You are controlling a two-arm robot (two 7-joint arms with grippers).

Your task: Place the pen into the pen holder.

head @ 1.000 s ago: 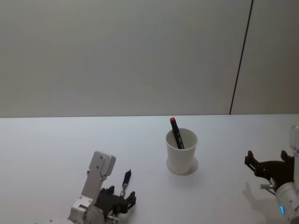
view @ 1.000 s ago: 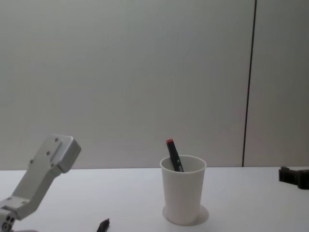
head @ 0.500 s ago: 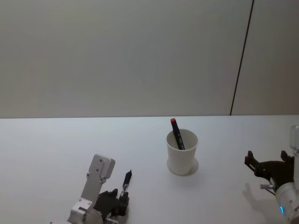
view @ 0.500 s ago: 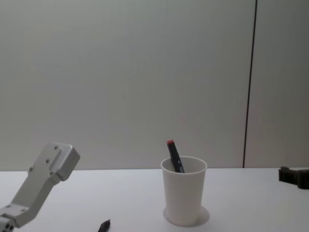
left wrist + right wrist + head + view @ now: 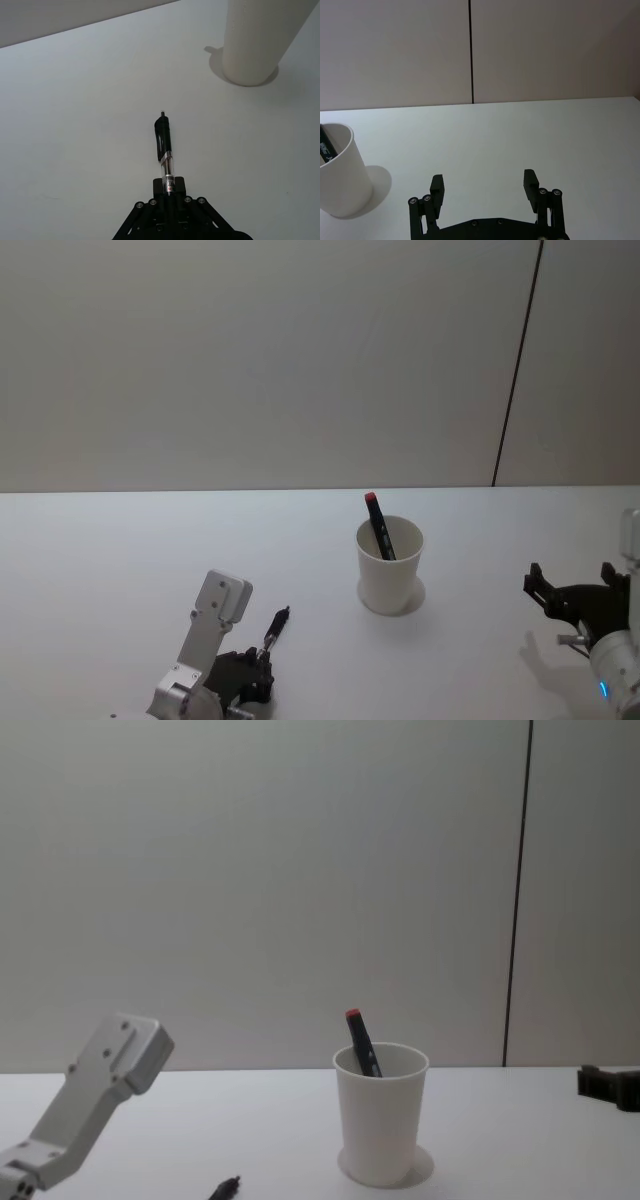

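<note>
Left hand (image 5: 258, 665) sits low at the near left of the bench (image 5: 120, 560), closed narrow on the front part of the pen (image 5: 273, 625). In the left wrist view the fingertips (image 5: 169, 186) pinch the clear end of the barrel, and the black back end with the clip and button sticks out ahead of them. The back end points roughly toward the pen holder (image 5: 389, 567). Pen is low near the bench surface (can't tell if the tip touches it). The chest view catches the pen's back end at the bottom edge.

The pen holder, a white paper cup, stands upright on the bench right of centre, well apart from the held pen. A red-topped pen (image 5: 377, 525) leans inside it, its top poking above the rim.

Right hand (image 5: 570, 582) is at the near right of the bench, well apart from the cup, fingers spread wide and holding nothing. The right wrist view shows both fingertips apart over bare bench, with the cup (image 5: 337, 175) off to one side.
</note>
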